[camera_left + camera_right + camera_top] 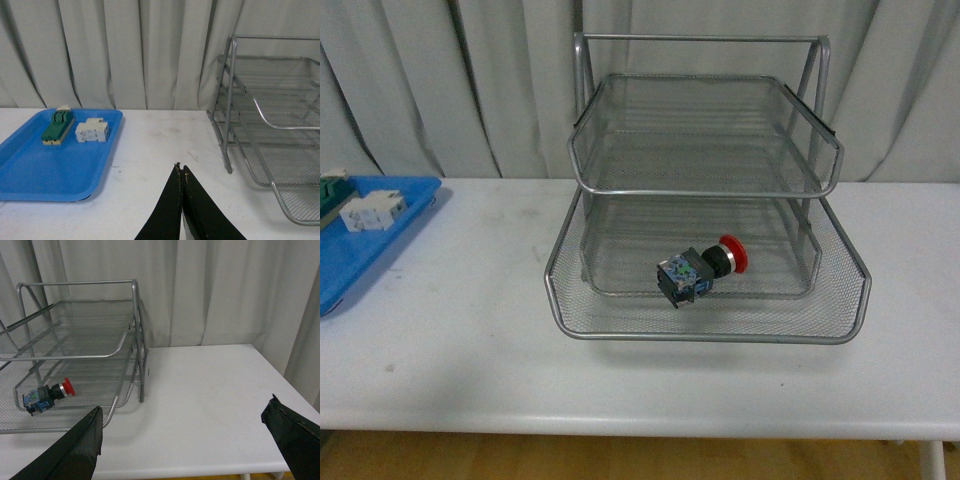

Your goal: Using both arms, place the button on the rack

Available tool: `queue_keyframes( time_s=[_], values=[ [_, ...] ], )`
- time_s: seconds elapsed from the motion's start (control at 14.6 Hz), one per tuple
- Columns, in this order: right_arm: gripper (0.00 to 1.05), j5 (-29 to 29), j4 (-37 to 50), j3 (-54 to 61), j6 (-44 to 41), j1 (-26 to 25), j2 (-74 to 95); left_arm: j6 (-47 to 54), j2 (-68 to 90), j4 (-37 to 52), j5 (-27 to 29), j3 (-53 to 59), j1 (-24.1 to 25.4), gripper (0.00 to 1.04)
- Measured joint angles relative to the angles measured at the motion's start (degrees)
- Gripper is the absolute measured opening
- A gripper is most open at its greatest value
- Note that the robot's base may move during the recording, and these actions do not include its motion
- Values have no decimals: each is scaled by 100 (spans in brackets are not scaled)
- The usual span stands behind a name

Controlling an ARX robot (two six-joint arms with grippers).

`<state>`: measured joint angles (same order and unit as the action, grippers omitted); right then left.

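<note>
The button [703,270], red cap on a dark body, lies on its side in the bottom tier of the silver wire rack [860,290]. It also shows in the right wrist view [49,395] inside the rack [137,330]. Neither arm shows in the front view. My left gripper [180,169] is shut and empty, above the white table beside the rack [227,115]. My right gripper [185,412] is open and empty, over the table beside the rack, apart from the button.
A blue tray [360,255] at the table's left holds a white terminal block [372,211] and a green-and-beige block [57,126]. The white table [460,340] has its front edge near me. Grey curtains hang behind.
</note>
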<state>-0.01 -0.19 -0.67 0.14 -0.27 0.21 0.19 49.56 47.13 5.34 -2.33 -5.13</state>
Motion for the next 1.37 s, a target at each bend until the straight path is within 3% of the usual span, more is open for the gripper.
queue_keyframes(
  time_s=[0.14, 0.27, 0.82, 1.37],
  values=[
    [98, 0, -2, 0, 0, 0, 0, 2, -396, -372, -444, 81, 380, 2],
    [98, -2, -2, 0, 0, 0, 0, -7, -824, -756, -457, 166, 540, 2],
    [98, 0, -2, 0, 0, 0, 0, -4, -2747, -2509, -533, 181, 507, 2],
    [98, 0, -2, 0, 0, 0, 0, -4, -3764, -3512, -531, 181, 507, 2]
  ],
)
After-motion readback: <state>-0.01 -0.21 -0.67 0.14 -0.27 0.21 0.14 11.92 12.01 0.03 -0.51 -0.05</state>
